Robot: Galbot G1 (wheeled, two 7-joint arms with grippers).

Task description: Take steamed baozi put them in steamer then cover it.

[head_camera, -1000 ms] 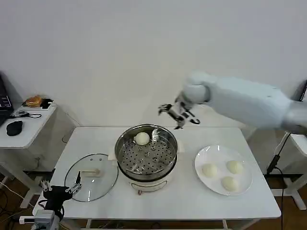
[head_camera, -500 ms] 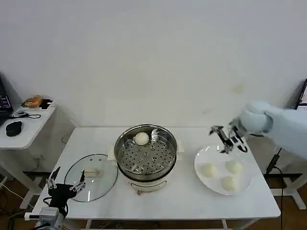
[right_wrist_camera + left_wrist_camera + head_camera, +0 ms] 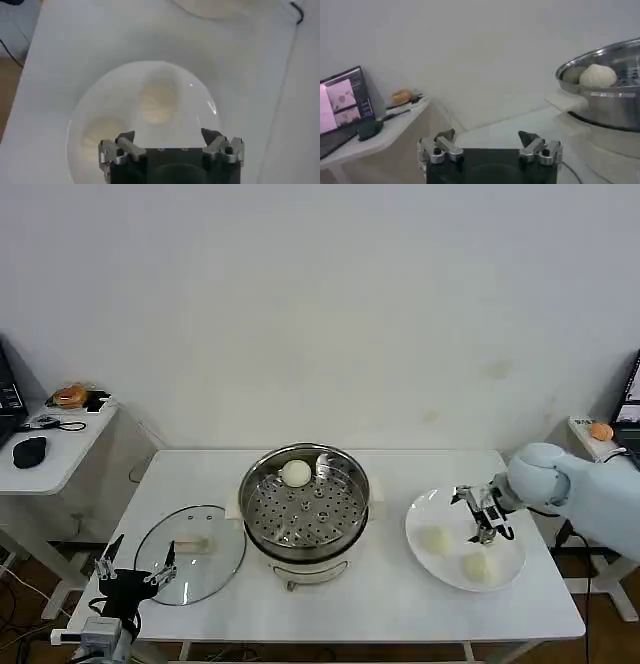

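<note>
The steel steamer [image 3: 303,506] stands open at the table's middle, with one steamed baozi [image 3: 296,473] on its perforated floor at the back. Three more baozi [image 3: 436,539] [image 3: 477,565] lie on the white plate [image 3: 420,514] to the right. My right gripper [image 3: 482,519] hangs open low over the plate's far right part; its wrist view has one baozi [image 3: 159,102] ahead of the open gripper [image 3: 168,136] and another [image 3: 100,135] off to the side. The glass cover [image 3: 215,569] lies flat left of the steamer. My left gripper [image 3: 135,574] is open at the cover's near-left rim.
A low side table [image 3: 55,459] with a black mouse and small items stands at the far left. The left wrist view takes in the steamer wall [image 3: 605,107], the baozi [image 3: 597,76] inside, and a laptop screen [image 3: 342,102]. Bare tabletop lies in front of the steamer.
My right arm has swung from behind the steamer to the right and down over the plate, gripper open throughout. The left gripper shifted slightly beside the cover.
</note>
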